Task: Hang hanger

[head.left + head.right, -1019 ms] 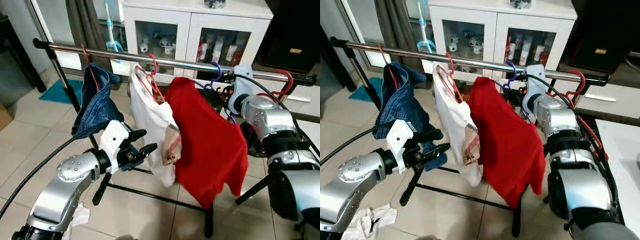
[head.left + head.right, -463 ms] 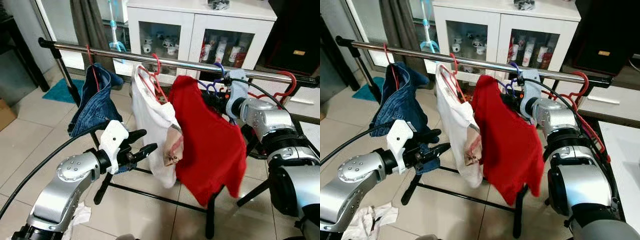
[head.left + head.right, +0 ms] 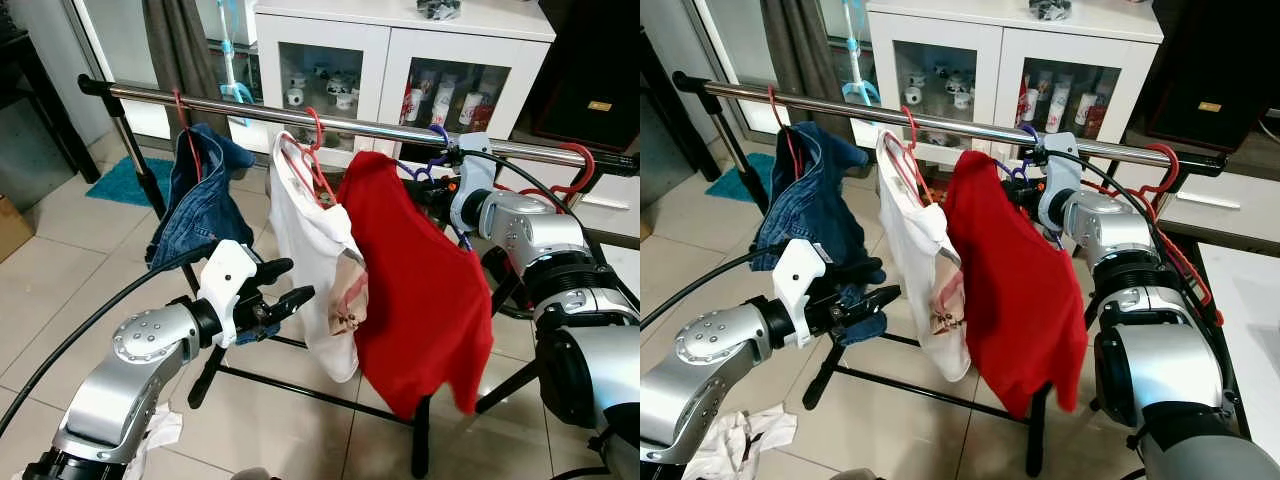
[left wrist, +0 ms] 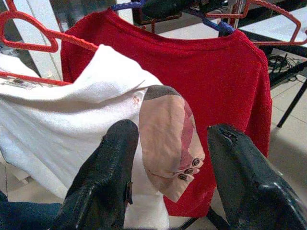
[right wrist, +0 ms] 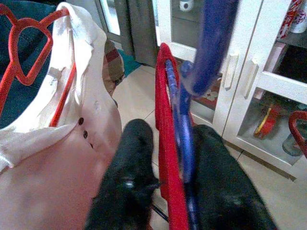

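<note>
Lower left of the head view: my left tool (image 3: 285, 285), fingers apart and empty, hovers over bare tiled floor (image 3: 60, 270) just short of the white shirt (image 3: 315, 250); the left wrist view shows that shirt's plaid cuff between the spread fingers (image 4: 103, 187), untouched. A crumpled white cloth (image 3: 160, 432) lies on the floor at the bottom edge.

Centre: the red sweater (image 3: 420, 280) hangs on a blue hanger (image 3: 432, 158), its hem well above the rack's base bar. At centre right my right tool (image 3: 425, 192) is clamped on that hanger beside the sweater's collar; the right wrist view shows the blue wire between the two fingers (image 5: 129, 177).

Upper frame: the hanger's hook sits at the steel rail (image 3: 250, 112), between the shirt's red hanger (image 3: 310, 140) and an empty red hanger (image 3: 575, 170) near the rail's right end. Jeans (image 3: 200, 200) hang at upper left. A white cabinet (image 3: 400, 50) stands behind.
</note>
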